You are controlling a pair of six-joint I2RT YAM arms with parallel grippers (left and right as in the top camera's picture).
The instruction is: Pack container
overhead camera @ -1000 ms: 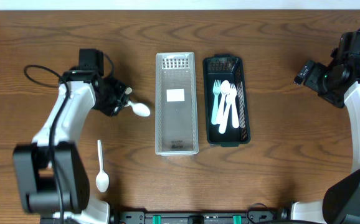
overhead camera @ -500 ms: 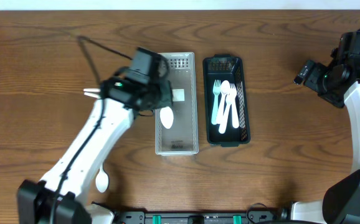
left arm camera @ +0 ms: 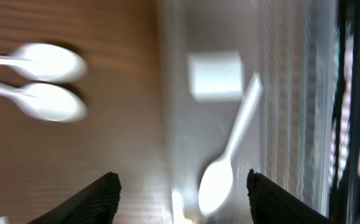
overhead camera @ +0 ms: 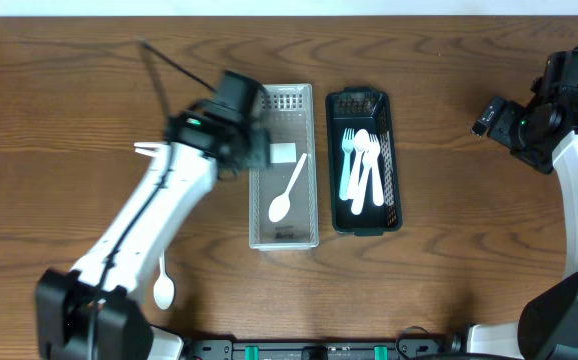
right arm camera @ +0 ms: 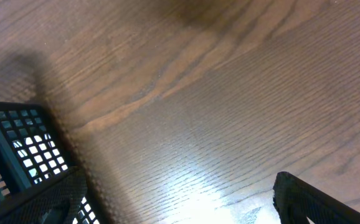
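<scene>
**Clear tray point(overhead camera: 284, 240): one spoon packed, three more lie outside**

The clear tray sits in the middle of the table point(overhead camera: 449, 280), just left of a black basket point(overhead camera: 393, 150) and nearly touching it. One white spoon point(overhead camera: 287, 190) lies slantwise on the tray floor, bowl toward the near end. It rests free, with nothing gripping it.

The left claw point(left arm camera: 181, 183) hangs over the tray's left wall, its fingers spread wide with nothing between them. The right claw point(right arm camera: 177, 193) is well off to the right of the basket, above bare wood, also spread and empty.

As I judge it, packing has only begun. Two more spoons point(left arm camera: 49, 102) lie side by side on the table just left of the tray. They are largely hidden under the left arm in the overhead view, with only their handle tips poking out. A further spoon point(overhead camera: 163, 285) lies alone near the front left edge. If all loose spoons belong in the tray, three are left to pack. The basket holds a mixed set of cutlery point(overhead camera: 361, 170), white and pale green, and the pictures do not show whether it counts as finished.

The only label in sight is a white sticker point(overhead camera: 282, 153) on the tray floor. It looks blank, though the wrist view is too blurred to be sure. No brand or writing can be read anywhere.
</scene>
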